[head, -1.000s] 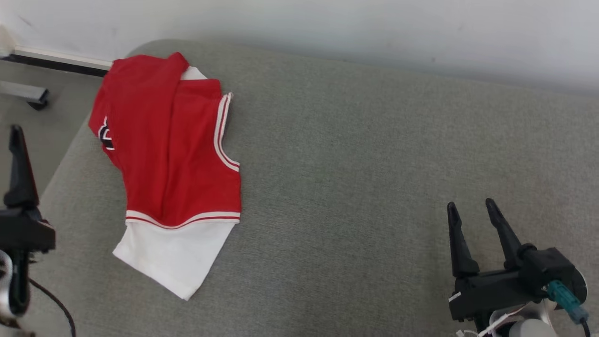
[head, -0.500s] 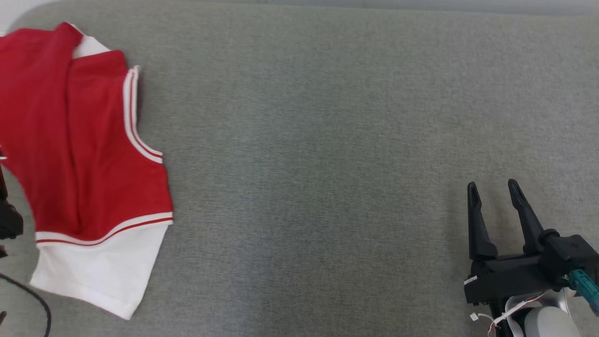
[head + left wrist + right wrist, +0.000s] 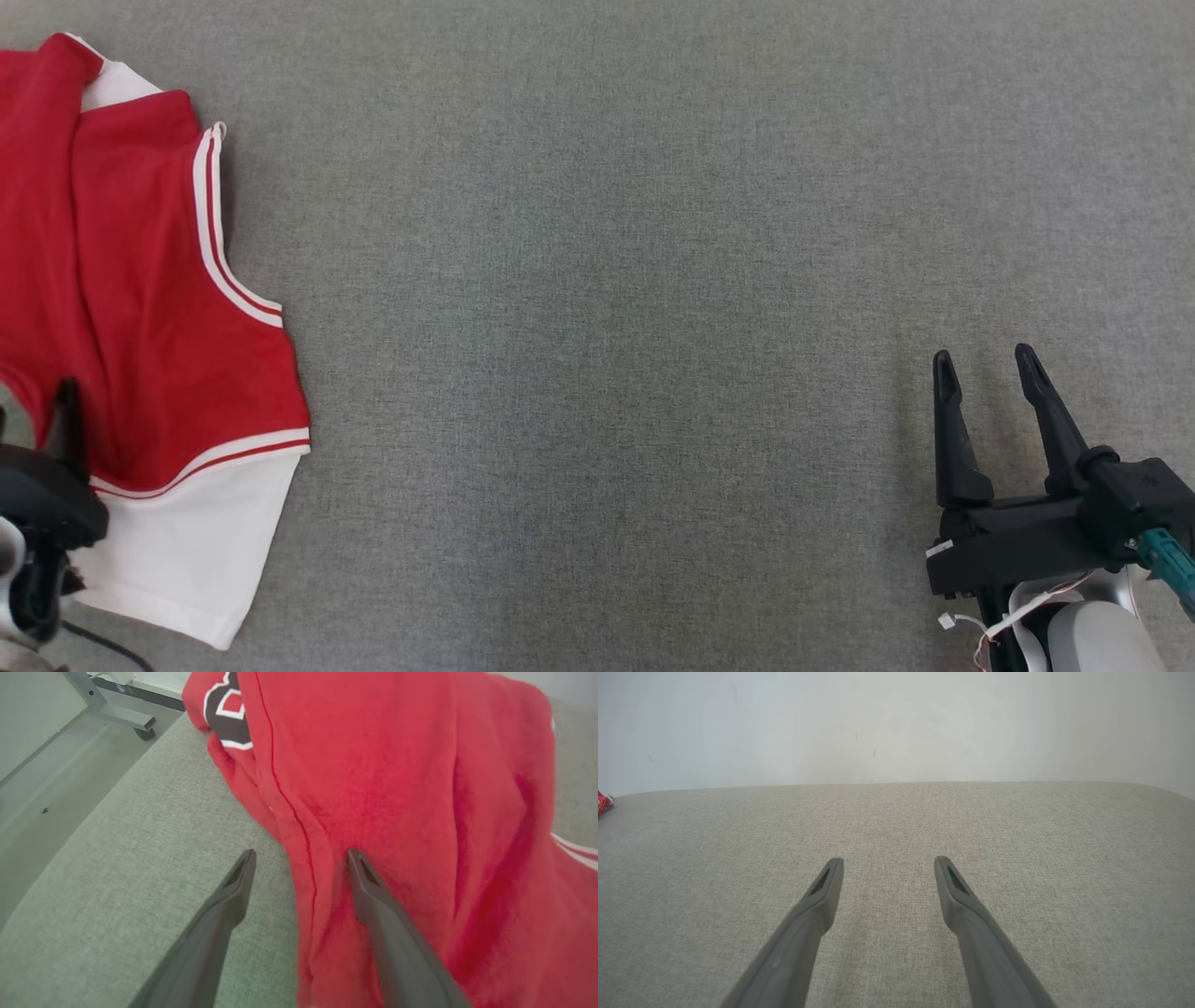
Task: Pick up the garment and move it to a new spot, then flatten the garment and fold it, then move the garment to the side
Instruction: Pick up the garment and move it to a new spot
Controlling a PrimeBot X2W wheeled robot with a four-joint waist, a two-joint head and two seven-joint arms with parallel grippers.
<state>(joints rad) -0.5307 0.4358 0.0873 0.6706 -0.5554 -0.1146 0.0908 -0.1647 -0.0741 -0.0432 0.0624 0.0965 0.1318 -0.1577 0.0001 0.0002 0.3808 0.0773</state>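
The garment point(image 3: 159, 308) is a red sleeveless jersey with white-and-red trim and a white lower part, lying on the grey padded surface point(image 3: 607, 327) at the far left of the head view. My left gripper point(image 3: 300, 855) is open and straddles the garment's point(image 3: 397, 793) side edge. One finger point(image 3: 373, 896) lies over red cloth and the other over bare grey surface. In the head view one of its fingers point(image 3: 65, 415) rises at the lower left over the red cloth. My right gripper point(image 3: 983, 357) stands open and empty at the lower right, far from the garment. It point(image 3: 888, 860) hovers over bare fabric.
The padded surface's left edge point(image 3: 79, 826) drops to a grey floor, where a metal leg with a caster point(image 3: 121, 716) stands. A pale wall point(image 3: 896, 723) runs behind the surface's far edge. Open grey surface stretches between the garment and my right gripper.
The head camera has swung down and to the right, so the wall has left the picture. My left gripper has come in over the garment's lower left edge. The garment lies as before.
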